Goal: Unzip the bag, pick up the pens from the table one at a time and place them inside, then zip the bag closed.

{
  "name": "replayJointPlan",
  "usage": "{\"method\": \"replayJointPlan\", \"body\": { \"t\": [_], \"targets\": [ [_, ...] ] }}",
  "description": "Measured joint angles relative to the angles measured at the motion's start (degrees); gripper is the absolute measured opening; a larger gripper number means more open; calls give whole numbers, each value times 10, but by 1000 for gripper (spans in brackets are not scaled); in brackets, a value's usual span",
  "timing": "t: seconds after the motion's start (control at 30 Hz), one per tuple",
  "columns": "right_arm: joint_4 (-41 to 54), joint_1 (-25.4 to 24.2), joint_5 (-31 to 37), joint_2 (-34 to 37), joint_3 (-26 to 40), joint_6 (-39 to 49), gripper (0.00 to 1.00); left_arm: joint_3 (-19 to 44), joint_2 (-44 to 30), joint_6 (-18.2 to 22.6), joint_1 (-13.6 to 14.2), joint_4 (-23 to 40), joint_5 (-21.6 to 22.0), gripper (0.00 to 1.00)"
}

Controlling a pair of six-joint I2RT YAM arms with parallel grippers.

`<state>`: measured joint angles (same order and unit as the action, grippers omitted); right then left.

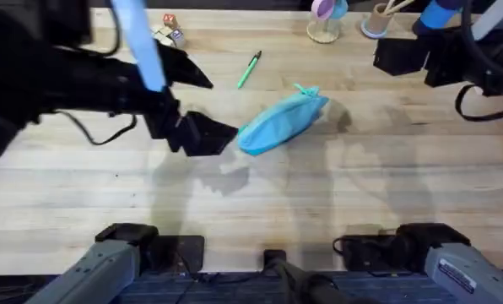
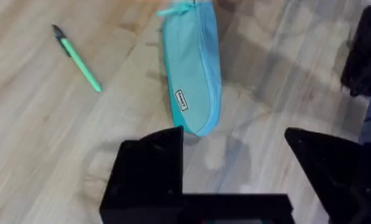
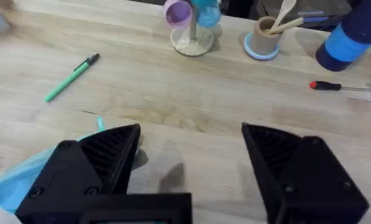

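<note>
Turquoise fabric bag [image 1: 280, 122] lying slantwise mid-table [image 1: 260, 211], zipper seemingly closed, teal pull at far end, small label on side. One bright-green pen [image 1: 249, 69] with dark tip, apart beyond bag. Left gripper [image 2: 235, 158] spread wide, empty, just beside bag's near end. Right gripper [image 3: 192, 155] also wide, empty. One tan cup [image 3: 264, 37] holding wooden utensils; one black-handled screwdriver [image 3: 335, 87] with a red end.

Both arms black with pale strips and loose black cables; bases grey, the right one with a white printed label. Left gripper [image 2: 235, 168] and right gripper [image 3: 192, 165]: matte black, blocky angular fingers, ribbed inner faces, small screw heads.
</note>
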<state>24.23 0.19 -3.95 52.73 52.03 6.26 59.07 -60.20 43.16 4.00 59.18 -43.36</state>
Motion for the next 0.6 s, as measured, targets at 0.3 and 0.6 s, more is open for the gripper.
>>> {"method": "replayJointPlan", "body": {
  "t": [0.3,0.6],
  "targets": [
    [0,0,0,0,0,0,997,0,-106,0,66,-20,31,995],
    [1,0,0,29,0,0,997,0,-168,0,78,-62,40,995]
  ]
}}
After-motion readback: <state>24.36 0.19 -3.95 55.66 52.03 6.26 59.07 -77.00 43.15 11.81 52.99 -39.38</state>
